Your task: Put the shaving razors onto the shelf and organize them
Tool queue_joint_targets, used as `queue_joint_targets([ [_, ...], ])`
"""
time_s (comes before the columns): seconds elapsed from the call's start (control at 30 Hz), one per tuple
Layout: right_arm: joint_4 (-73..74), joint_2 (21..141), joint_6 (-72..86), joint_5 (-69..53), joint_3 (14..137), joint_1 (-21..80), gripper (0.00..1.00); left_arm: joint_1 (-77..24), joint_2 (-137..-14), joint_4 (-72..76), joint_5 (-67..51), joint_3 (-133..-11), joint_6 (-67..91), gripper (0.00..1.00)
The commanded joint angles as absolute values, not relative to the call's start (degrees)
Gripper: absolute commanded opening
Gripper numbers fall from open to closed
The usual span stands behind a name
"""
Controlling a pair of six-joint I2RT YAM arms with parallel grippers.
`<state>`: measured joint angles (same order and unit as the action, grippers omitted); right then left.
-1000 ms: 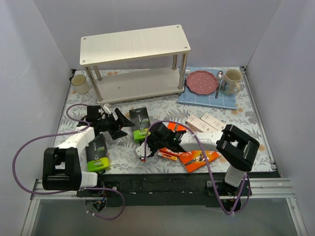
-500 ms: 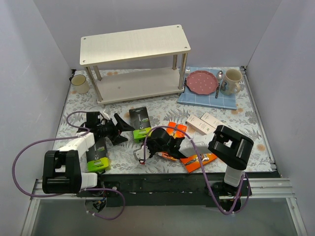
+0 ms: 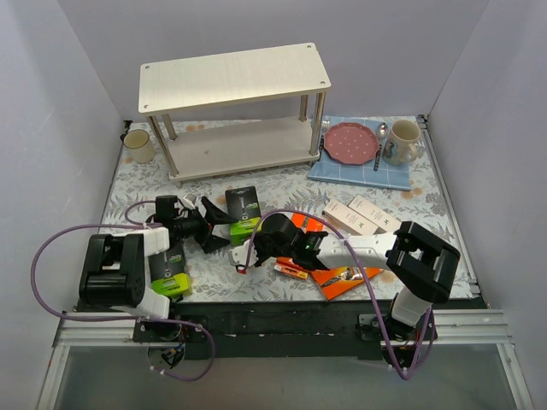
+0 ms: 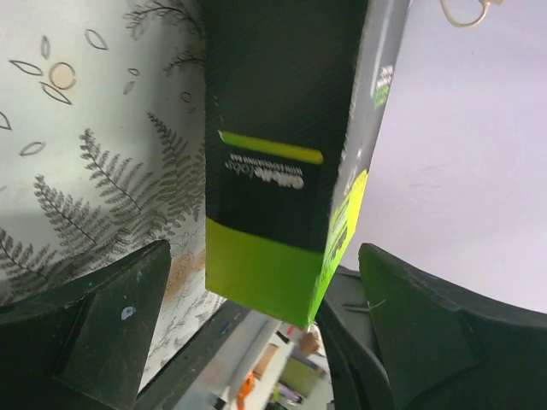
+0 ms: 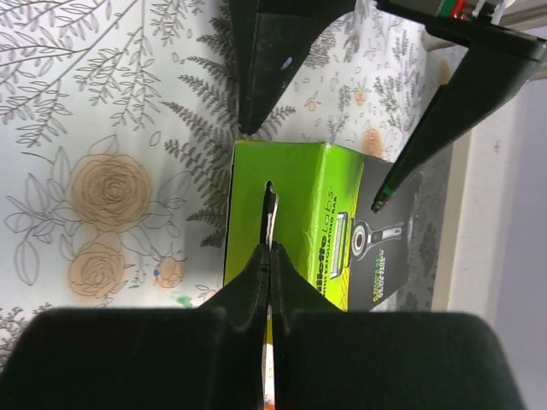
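Observation:
A black-and-lime-green razor pack [image 3: 244, 213] lies on the floral table top. My left gripper [image 3: 221, 231] is open, with its fingers on either side of the pack's lime end [image 4: 269, 273]. My right gripper [image 3: 253, 243] is shut, its tips [image 5: 269, 249] touching that lime end [image 5: 295, 196]. A second green pack [image 3: 168, 269] lies by the left arm. Two orange packs [image 3: 303, 229] [image 3: 344, 275] and two white boxes [image 3: 346, 218] [image 3: 374, 212] lie at the right. The two-tier shelf [image 3: 235, 77] stands at the back with nothing on either tier.
A blue mat [image 3: 342, 169] with a red plate [image 3: 350, 141], cutlery and a mug [image 3: 402, 141] sits right of the shelf. A cream cup [image 3: 138, 145] stands left of the shelf. Grey walls close in both sides.
My left gripper has turned a little and straddles the green pack. My right gripper has shut at the pack's lime end.

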<state>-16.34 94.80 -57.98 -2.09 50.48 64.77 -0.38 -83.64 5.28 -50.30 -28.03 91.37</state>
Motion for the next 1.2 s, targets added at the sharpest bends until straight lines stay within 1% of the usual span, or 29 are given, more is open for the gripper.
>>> queue_joint_targets([
  [0.0,-15.74,93.16,-56.25,-3.34,53.26,65.57,0.01,-0.09,-87.70,11.23,-54.40,-30.93,95.53,0.91],
  [0.1,-14.42,93.25,-55.12,-3.87,53.35,65.48,0.01,-0.09,-90.86,19.82,-58.00,-29.80,101.04,0.83],
  [0.13,-13.89,93.34,-54.24,-4.30,53.70,65.48,0.01,-0.09,-91.57,22.13,-59.57,-29.36,102.38,0.76],
  [0.2,-11.53,93.16,-51.61,-7.19,54.40,65.22,0.01,-0.18,-93.68,30.88,-61.95,-27.52,107.02,0.69],
  [0.23,-8.56,93.25,-50.37,-8.16,55.01,64.52,0.01,-0.18,-94.30,31.63,-62.92,-27.51,107.57,0.66],
  [0.27,-6.87,93.34,-49.40,-8.70,56.85,64.16,0.01,-0.18,-94.92,31.03,-63.19,-27.60,107.49,0.58],
  [0.33,-2.58,93.69,-47.90,-10.37,58.70,63.20,0.01,-0.26,-96.49,30.50,-63.72,-27.86,106.88,0.54],
  [0.37,-2.20,93.69,-47.47,-10.37,59.41,62.93,0.01,-0.44,-96.85,30.24,-63.46,-27.86,106.88,0.56],
  [0.4,-2.28,93.43,-46.85,-10.46,59.59,62.67,0.01,-0.53,-97.12,29.63,-62.93,-28.04,106.96,0.61],
  [0.43,-2.20,93.17,-45.89,-10.98,59.76,62.23,0.01,-0.79,-97.38,29.27,-62.41,-28.47,107.14,0.71],
  [0.5,-2.37,92.90,-44.74,-11.77,60.29,61.96,0.01,-1.93,-97.91,28.13,-61.70,-29.44,106.44,0.83],
  [0.67,-2.81,92.81,-41.66,-11.95,60.47,61.08,0.01,-4.57,-100.28,26.02,-63.98,-32.08,104.50,0.86],
  [0.8,-2.99,92.99,-41.40,-13.44,59.86,60.73,0.01,-5.36,-102.39,29.25,-65.47,-32.25,106.69,0.81],
  [0.9,-3.25,93.16,-41.05,-13.89,59.68,60.56,0.01,-5.80,-102.83,31.80,-66.09,-32.26,108.10,0.67],
  [0.93,-3.16,93.34,-40.87,-14.06,59.68,60.47,0.01,-5.80,-102.83,32.60,-66.27,-32.08,108.54,0.60],
  [1.07,-2.29,93.51,-40.61,-14.59,60.38,59.94,0.01,-5.80,-101.96,35.24,-65.48,-30.77,109.86,0.50],
  [1.13,-1.59,93.52,-40.69,-14.68,60.82,59.59,0.01,-5.80,-101.17,35.51,-65.04,-30.24,109.60,0.49],
  [1.17,-1.50,93.52,-40.69,-14.94,61.17,59.42,0.01,-5.80,-100.90,35.42,-64.95,-30.15,109.69,0.58],
])
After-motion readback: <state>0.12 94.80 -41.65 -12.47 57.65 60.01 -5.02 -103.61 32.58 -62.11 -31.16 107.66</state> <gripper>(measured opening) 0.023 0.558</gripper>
